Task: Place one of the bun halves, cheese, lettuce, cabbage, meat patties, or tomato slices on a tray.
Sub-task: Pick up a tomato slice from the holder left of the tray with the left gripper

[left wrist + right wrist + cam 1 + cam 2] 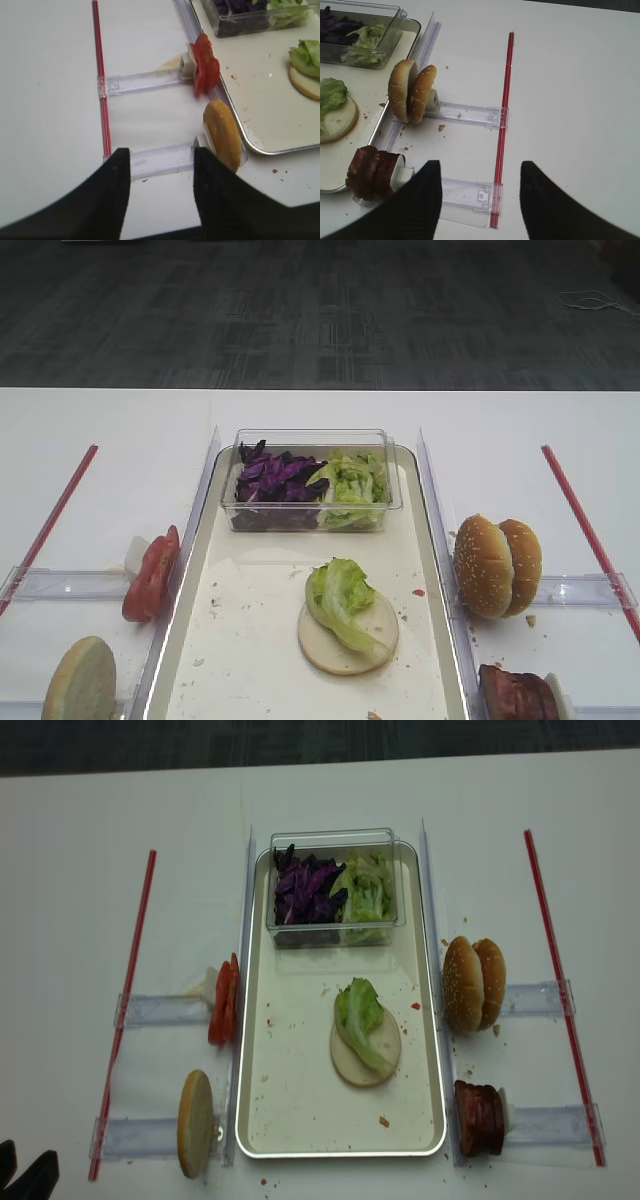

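On the cream tray lies a flat bun half with a lettuce leaf on top. Cabbage and more lettuce fill a clear box at the tray's far end. Tomato slices and one bun half stand on edge in the left racks. Sesame bun halves and meat patties stand in the right racks. My left gripper is open and empty over the near left rack. My right gripper hangs open and empty beside the patties. No cheese is in view.
Clear plastic racks run out from both long sides of the tray. Red strips lie along their outer ends. Crumbs speckle the tray and the white table. The table's near edge lies just below the left gripper.
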